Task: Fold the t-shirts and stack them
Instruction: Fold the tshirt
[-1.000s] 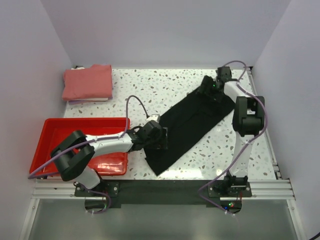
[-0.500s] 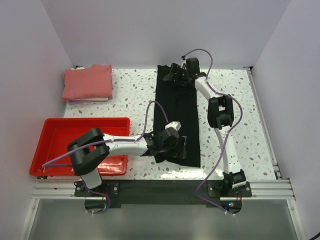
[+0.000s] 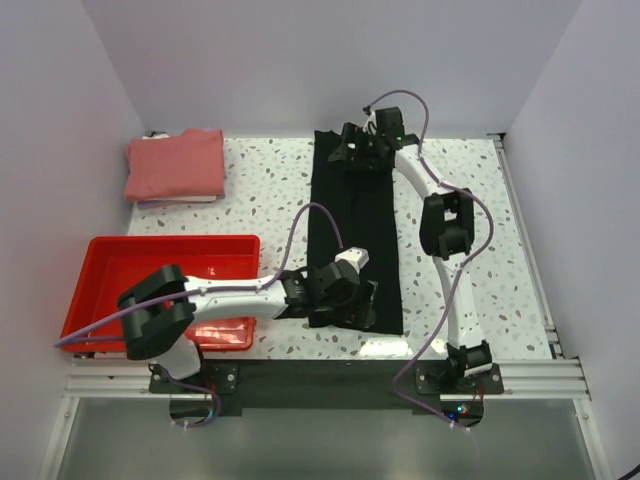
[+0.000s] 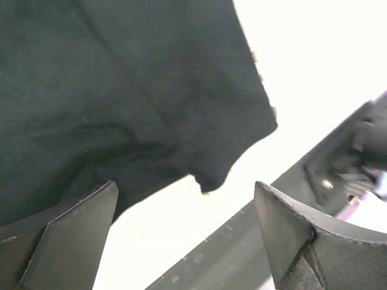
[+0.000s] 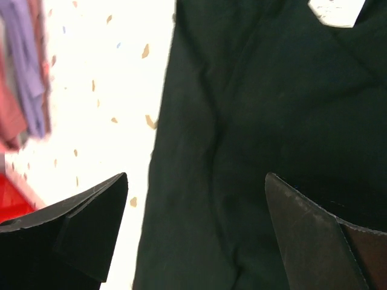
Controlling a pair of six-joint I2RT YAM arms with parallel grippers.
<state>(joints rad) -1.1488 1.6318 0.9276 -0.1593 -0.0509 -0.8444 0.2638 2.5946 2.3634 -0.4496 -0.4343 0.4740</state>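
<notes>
A second ago the black shirt point(image 3: 355, 235) lay slanted from the lower middle toward the upper right of the overhead view. It now runs straight up and down the middle of the speckled surface point(image 3: 270, 180), so it has been squared up, and the next fold can probably start.

The left pincer point(image 3: 350, 300) sits over the shirt's lower end and the right pincer point(image 3: 355, 150) over its upper end. Both wrist views show the fingers spread wide with cloth lying flat below them, gripping nothing.

The black shirt looks like a long, narrow strip. It is mostly smooth, with soft creases along its length and a slightly puckered bottom corner. A white label point(image 5: 335, 12) shows near the upper end.

The pink shirt point(image 3: 175, 165) lies folded in the upper left corner, well apart, above the red tray point(image 3: 100, 262). Stacking is not yet done.
</notes>
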